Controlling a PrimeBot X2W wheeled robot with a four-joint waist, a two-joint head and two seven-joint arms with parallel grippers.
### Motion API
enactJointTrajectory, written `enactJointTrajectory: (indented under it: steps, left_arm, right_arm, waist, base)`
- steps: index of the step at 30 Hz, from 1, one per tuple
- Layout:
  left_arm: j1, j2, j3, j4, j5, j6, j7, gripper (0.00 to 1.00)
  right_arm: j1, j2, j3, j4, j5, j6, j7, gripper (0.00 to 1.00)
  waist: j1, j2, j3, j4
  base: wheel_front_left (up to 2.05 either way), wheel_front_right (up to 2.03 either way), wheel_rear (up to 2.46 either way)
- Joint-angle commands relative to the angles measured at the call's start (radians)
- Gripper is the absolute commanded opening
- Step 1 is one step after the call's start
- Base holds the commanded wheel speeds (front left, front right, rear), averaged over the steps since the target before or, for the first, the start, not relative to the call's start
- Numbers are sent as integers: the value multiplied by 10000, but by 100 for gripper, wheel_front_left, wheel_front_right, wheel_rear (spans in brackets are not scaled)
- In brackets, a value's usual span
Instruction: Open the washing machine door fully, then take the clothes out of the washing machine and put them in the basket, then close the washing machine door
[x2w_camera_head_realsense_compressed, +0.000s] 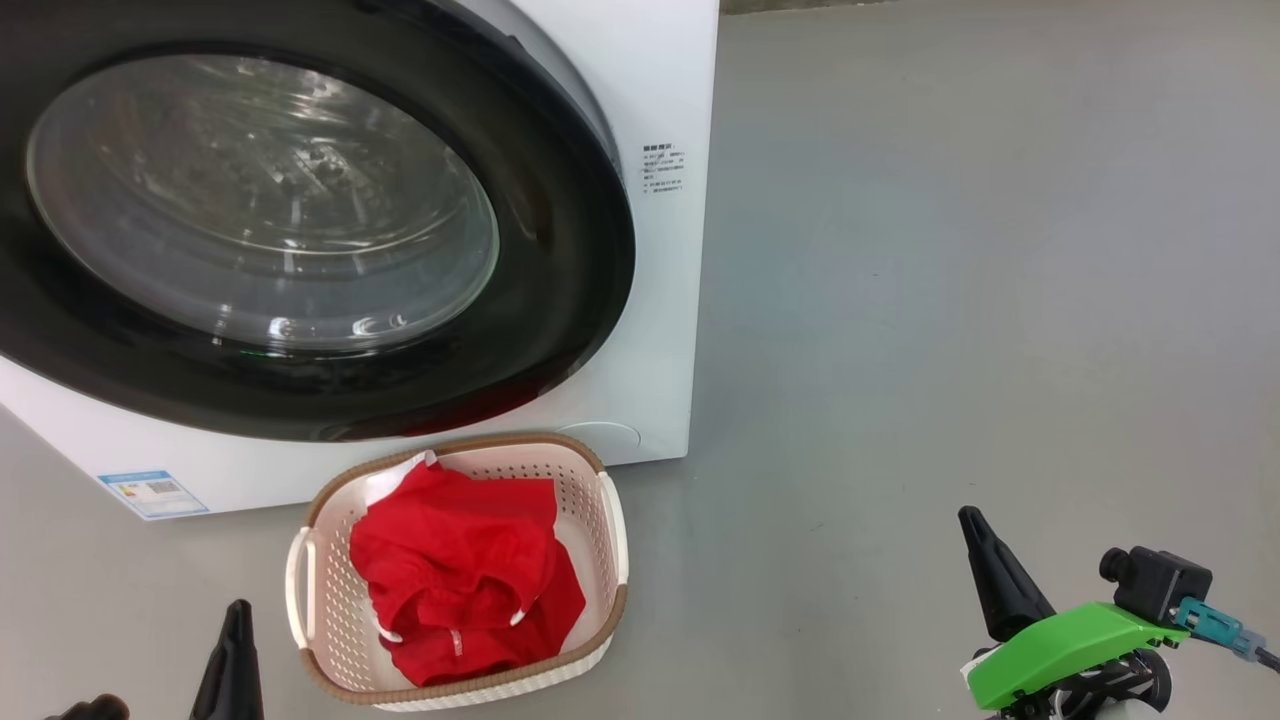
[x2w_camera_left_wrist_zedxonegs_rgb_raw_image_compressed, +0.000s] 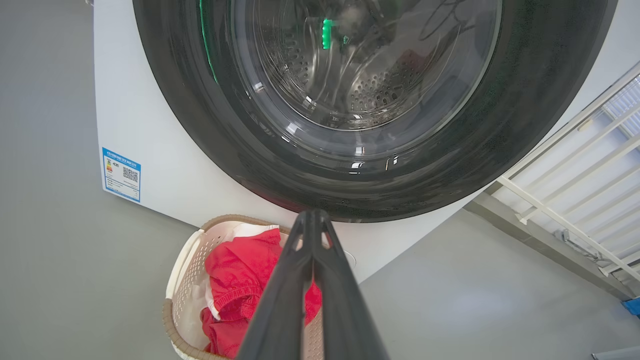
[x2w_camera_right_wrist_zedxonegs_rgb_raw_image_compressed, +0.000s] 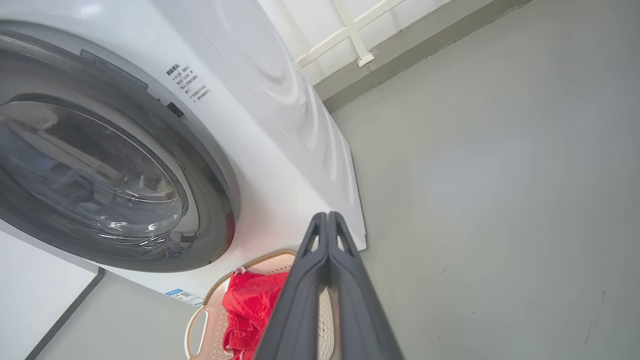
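Left gripper (x2w_camera_left_wrist_zedxonegs_rgb_raw_image_compressed: 312, 216), right gripper (x2w_camera_right_wrist_zedxonegs_rgb_raw_image_compressed: 327, 216) pinched shut, nothing held. Clothes (x2w_camera_head_realsense_compressed: 460, 570) dumped in basket (x2w_camera_head_realsense_compressed: 540, 438), washing machine door (x2w_camera_head_realsense_compressed: 570, 250) looks closed; basically done.

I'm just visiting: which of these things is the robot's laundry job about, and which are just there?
Part of the job: washing machine, washing machine door, red clothes, basket.
Just there: blue label, printed notice, white railing.
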Motion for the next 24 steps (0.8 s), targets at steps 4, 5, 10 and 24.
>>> enactJointTrajectory:
  steps: [4,5,10,24]
  left_arm:
    - [-351,74,177,-184,-558,-9,134,0]
    - [-360,71,184,-183,-660,-9,162,0]
    - [-410,53,218,-180,-1168,-11,302,0]
    - [-551,2,318,-170,-2595,-14,701,0]
  right_arm:
    - [-66,-7,-70,-351,619,-7,148,0]
    - [-60,0,-90,-366,719,-7,177,0]
    - [-29,34,-189,-440,1217,-8,318,0]
    - [56,137,-474,-647,2614,-11,721,0]
  waist:
    - [-1,0,-36,23]
    - [-1,0,-45,27]
    - [-1,0,-85,51]
    - [-1,0,-199,119]
  base:
    - [0,0,0]
    - [0,0,0]
    - [0,0,0]
    - [0,0,0]
